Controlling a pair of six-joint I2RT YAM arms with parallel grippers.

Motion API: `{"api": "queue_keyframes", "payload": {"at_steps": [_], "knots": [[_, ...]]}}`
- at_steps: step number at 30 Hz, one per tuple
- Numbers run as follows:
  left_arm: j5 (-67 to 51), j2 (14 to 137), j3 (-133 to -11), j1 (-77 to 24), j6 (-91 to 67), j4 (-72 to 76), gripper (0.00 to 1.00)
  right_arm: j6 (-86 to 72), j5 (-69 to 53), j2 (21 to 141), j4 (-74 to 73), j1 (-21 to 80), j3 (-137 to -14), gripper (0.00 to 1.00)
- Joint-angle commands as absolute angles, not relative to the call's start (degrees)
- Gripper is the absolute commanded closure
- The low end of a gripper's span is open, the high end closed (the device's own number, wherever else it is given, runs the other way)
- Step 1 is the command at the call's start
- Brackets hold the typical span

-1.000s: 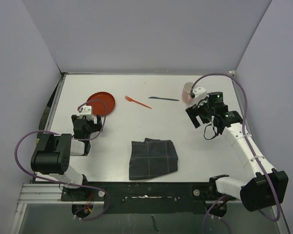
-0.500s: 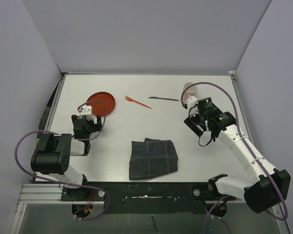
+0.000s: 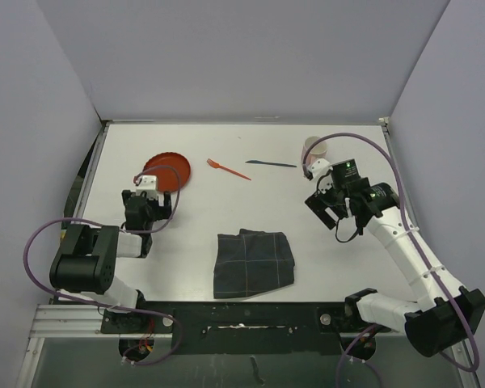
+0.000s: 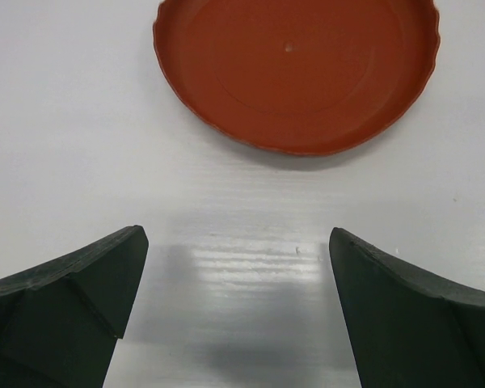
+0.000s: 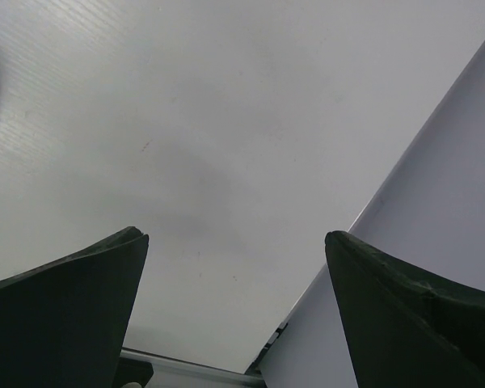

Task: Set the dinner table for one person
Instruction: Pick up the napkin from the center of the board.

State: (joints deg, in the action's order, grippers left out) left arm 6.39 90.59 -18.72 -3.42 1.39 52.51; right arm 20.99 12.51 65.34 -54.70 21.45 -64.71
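The white dinner table (image 3: 226,212) holds a red plate (image 3: 167,171) at the back left, an orange fork (image 3: 228,169), a dark blue knife (image 3: 270,164) and a pale cup (image 3: 314,149) at the back right. My left gripper (image 3: 149,200) is open and empty, just short of the plate's near rim. In the left wrist view the plate (image 4: 297,71) lies ahead of the open gripper (image 4: 236,242) over bare table (image 4: 65,121). My right gripper (image 3: 330,205) is open and empty, near of the cup. The right wrist view shows the open gripper (image 5: 234,238) over bare table (image 5: 186,121).
A dark grid-lined cloth mat (image 3: 253,263) lies crumpled at the near middle. Grey walls enclose the table on three sides; the right wall (image 5: 436,202) shows close by in the right wrist view. Metal rails run along the table edges.
My right gripper has pulled back from the cup toward the near side, leaving the cup standing free. My left gripper has edged slightly right, toward the plate.
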Motion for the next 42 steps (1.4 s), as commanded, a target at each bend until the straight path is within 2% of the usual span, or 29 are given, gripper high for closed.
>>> {"api": "queue_keyframes", "payload": {"at_steps": [1, 6, 9, 11, 14, 17, 20, 22, 23, 24, 27, 28, 29, 30, 31, 35, 42], "knots": [[13.55, 80.62, -27.67, -6.91, 3.30, 37.03, 0.02, 21.79, 16.59, 66.38, -57.63, 21.95, -68.50, 0.02], [18.61, 67.93, -39.90, -10.85, -0.16, 15.77, 0.02, 22.75, 14.58, 63.98, -58.55, 22.48, -71.57, 0.02], [8.09, 61.80, -44.57, -9.40, -12.51, 2.93, 0.02, 20.33, 7.91, 63.93, -60.56, 21.77, -74.92, 0.02], [0.91, 59.45, -44.60, -7.93, -21.31, 1.64, 0.02, 19.27, 6.86, 64.99, -60.34, 21.66, -75.32, 0.02], [-12.80, 58.97, -41.78, -5.21, -32.41, 7.50, 0.02, 19.63, 9.33, 67.19, -61.41, 21.92, -76.98, 0.02], [-20.22, 59.55, -41.77, -4.24, -39.42, 10.82, 0.04, 19.09, 12.48, 69.38, -64.81, 22.32, -81.92, 0.02], [-24.27, 59.59, -43.05, -4.22, -41.23, 13.34, 0.35, 18.79, 18.12, 71.53, -66.69, 22.23, -85.44, 0.02], [-24.75, 59.82, -44.55, -4.30, -40.89, 12.29, 0.65, 19.67, 23.26, 72.18, -66.20, 22.64, -84.80, 0.02], [-24.18, 59.94, -44.72, -4.31, -40.87, 10.91, 0.86, 20.32, 25.31, 72.22, -66.23, 23.37, -84.02, 0.02], [-23.78, 60.06, -44.73, -4.35, -41.17, 9.67, 1.00, 21.21, 27.09, 71.61, -65.80, 24.29, -83.00, 0.02], [-24.42, 60.44, -43.00, -4.69, -43.01, 6.48, 1.00, 24.71, 29.55, 69.32, -63.54, 26.18, -78.30, 0.02], [-25.66, 60.61, -41.81, -4.93, -43.71, 6.09, 0.95, 25.17, 28.96, 69.22, -63.80, 26.90, -77.01, 0.02], [-26.94, 60.63, -40.46, -5.27, -44.83, 5.95, 0.64, 24.88, 27.75, 69.37, -64.15, 27.80, -76.09, 0.02], [-28.02, 60.79, -38.97, -5.99, -45.58, 5.72, 0.14, 23.74, 25.81, 69.54, -64.92, 28.68, -75.70, 0.02], [-28.66, 60.75, -37.89, -6.96, -46.14, 4.91, 0.04, 22.45, 21.42, 69.93, -66.08, 29.07, -76.14, 0.02], [-27.78, 60.23, -34.24, -13.68, -46.82, 1.97, 0.02, 19.73, 8.46, 70.62, -67.92, 27.58, -79.83, 0.02], [-19.95, 64.88, -35.55, -27.93, -45.41, -13.84, 0.02, 20.48, 9.92, 71.33, -62.94, 27.59, -78.58, 0.02]]}}
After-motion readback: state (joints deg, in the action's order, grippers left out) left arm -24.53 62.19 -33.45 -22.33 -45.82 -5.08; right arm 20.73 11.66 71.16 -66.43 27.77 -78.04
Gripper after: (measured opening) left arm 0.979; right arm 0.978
